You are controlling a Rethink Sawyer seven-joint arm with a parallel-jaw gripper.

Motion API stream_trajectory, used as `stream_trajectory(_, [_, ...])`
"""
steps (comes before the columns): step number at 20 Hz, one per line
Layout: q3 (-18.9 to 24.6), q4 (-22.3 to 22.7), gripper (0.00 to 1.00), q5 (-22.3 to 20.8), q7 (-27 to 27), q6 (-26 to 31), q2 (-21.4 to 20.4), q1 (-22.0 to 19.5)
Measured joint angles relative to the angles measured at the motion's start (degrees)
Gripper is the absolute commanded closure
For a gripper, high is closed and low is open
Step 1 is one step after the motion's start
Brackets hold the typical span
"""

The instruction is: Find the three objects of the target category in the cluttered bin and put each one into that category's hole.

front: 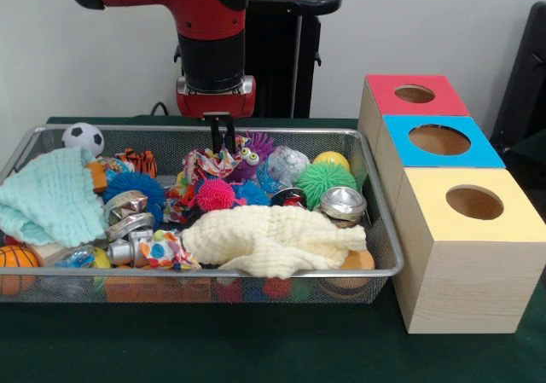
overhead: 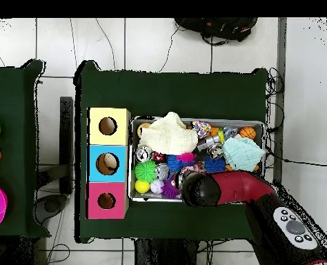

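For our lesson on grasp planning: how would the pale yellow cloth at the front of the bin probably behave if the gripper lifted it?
The pale yellow cloth lies crumpled in soft folds, so it would probably droop limply. It looks light. It drapes over neighbouring toys, so lifting may drag or uncover them.

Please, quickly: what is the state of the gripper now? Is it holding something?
Gripper: over the bin's far edge, holding nothing visible; open or closed cannot be told.

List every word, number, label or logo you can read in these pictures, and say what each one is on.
None can be read.
The three boxes, red, blue and yellow, bear no lettering.
Buttons on the arm's control pad: markings too small to read.
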Motion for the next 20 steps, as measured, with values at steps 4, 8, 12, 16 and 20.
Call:
stream_trajectory(4, [0.01, 0.00, 0.00, -0.01, 0.00, -0.01, 0.58, 0.00])
stream_trajectory(8, [0.01, -0.01, 0.00, 0.00, 0.00, -0.01, 0.96, 0.00])
stream_trajectory(12, [0.01, 0.00, 0.00, 0.00, 0.00, -0.01, 1.21, 0.00])
stream_trajectory(16, [0.01, -0.01, 0.00, 0.30, 0.00, 0.27, 1.21, -0.02])
stream_trajectory(20, [0.09, -0.08, 0.00, 1.99, 0.00, 2.35, 1.16, -0.15])
